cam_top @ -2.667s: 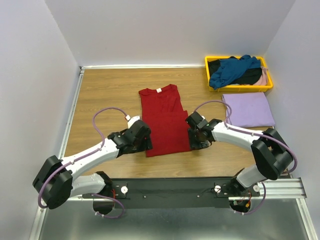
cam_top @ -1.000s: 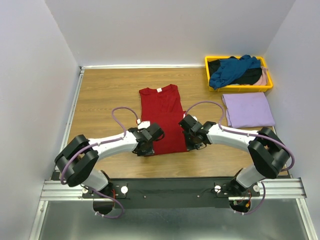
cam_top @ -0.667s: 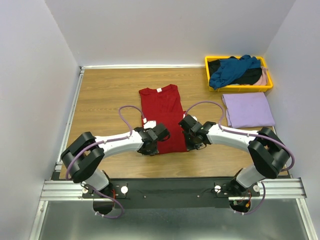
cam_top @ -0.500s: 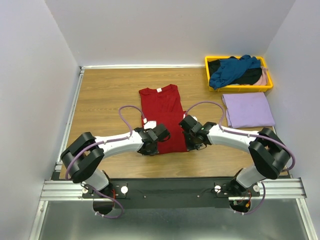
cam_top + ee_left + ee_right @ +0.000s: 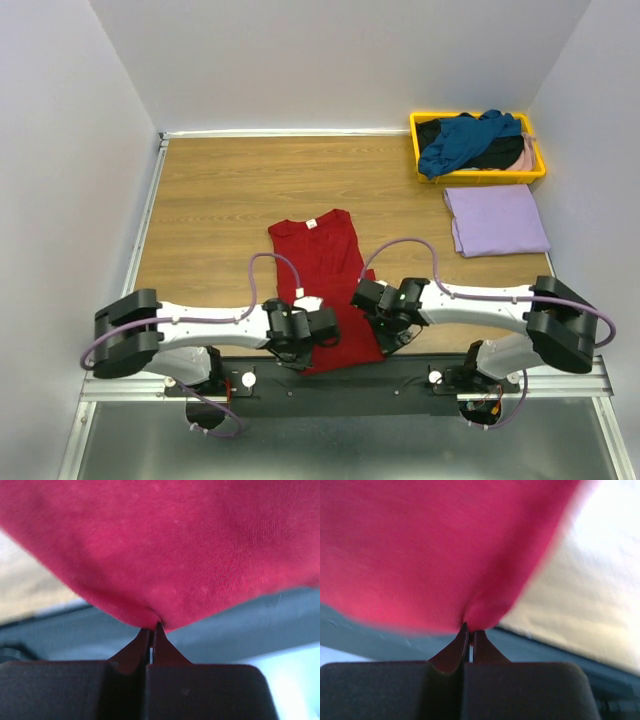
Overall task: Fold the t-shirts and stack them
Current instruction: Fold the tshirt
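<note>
Down at the near edge of the wooden table (image 5: 220, 190), the dark red t-shirt (image 5: 325, 265) lies lengthwise, collar pointing away and hem end reaching over the edge toward the arm bases. The left gripper (image 5: 151, 630) and right gripper (image 5: 469, 630) are each pinched tight on a little tuck of its cloth, one per hem corner by the look of it. The fabric looks thin, light and floppy, so it'll probably sag anywhere it's unsupported. Corners or the hem edge seem like the best places to grab, with both sides moving together to avoid bunching. The folded lavender t-shirt (image 5: 497, 220) sits well apart on the right, just beside the yellow tray (image 5: 480, 179) holding the teal t-shirt (image 5: 465, 135) and others.
</note>
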Robot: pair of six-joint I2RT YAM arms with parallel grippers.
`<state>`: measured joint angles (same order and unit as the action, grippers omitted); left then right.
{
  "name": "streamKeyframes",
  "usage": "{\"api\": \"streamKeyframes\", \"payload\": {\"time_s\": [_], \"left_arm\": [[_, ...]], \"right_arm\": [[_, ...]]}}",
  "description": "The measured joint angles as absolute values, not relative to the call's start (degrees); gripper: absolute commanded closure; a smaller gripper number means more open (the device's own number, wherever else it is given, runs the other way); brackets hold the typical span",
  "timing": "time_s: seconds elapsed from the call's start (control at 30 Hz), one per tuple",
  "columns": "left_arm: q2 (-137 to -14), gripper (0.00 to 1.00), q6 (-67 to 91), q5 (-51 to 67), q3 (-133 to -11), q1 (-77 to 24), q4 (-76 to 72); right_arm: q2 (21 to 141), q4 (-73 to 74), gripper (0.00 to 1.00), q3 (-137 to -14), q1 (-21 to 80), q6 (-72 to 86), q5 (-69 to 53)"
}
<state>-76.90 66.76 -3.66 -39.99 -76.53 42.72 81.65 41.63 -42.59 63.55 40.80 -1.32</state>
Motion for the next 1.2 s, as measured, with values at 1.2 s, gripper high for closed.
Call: {"api": "streamKeyframes", "payload": {"time_s": [1.2], "left_arm": [[-73.82, 1.0, 37.43, -10.41, -63.11, -26.92, 34.57]], "right_arm": [[104.88, 53.19, 0.99, -104.18, 37.45, 13.34, 13.23]]}}
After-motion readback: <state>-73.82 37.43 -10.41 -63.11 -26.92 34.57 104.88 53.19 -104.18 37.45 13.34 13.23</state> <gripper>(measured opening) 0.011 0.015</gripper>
